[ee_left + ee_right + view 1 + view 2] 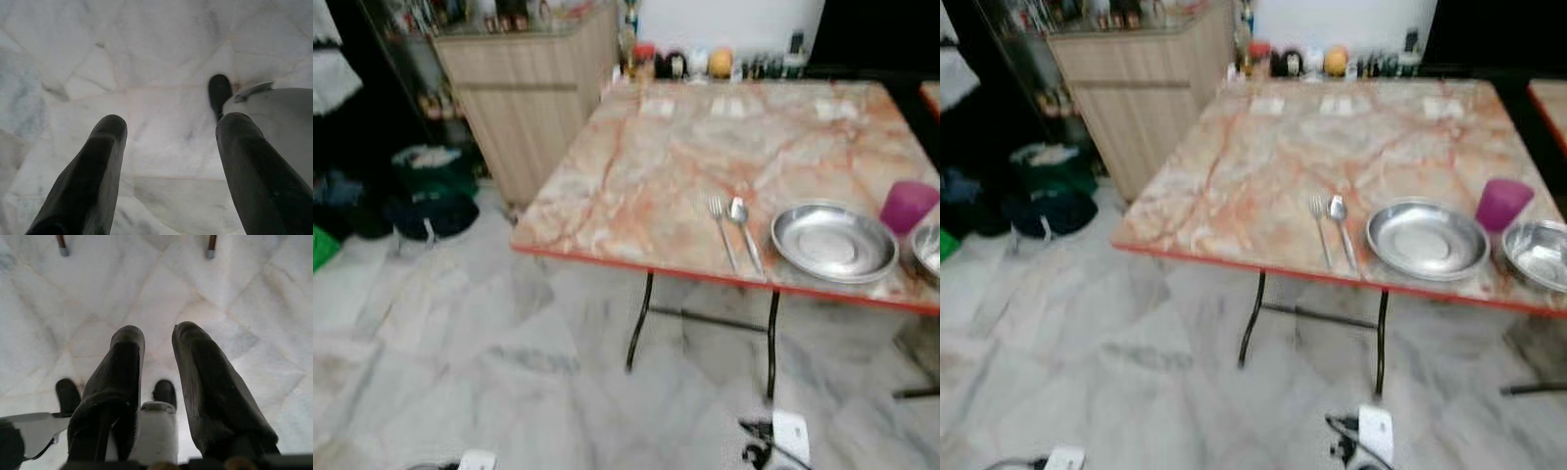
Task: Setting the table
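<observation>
Marble table (656, 166) (red edge) over pale marble floor (460, 333); left gripper (168, 132) wide, right gripper (157, 345) narrow.

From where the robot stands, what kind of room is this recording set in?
Probably a home dining or kitchen area: a marble-pattern folding table with a fork, spoon and steel plate, jars and bottles along the wall, and a wooden cabinet.

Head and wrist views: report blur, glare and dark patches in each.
Left eye view: soft blur throughout, no glare on the table, dark corner at left. Right eye view: likewise. Left wrist view: left gripper fairly sharp, floor even-lit. Right wrist view: right gripper fairly sharp, floor bright.
</observation>
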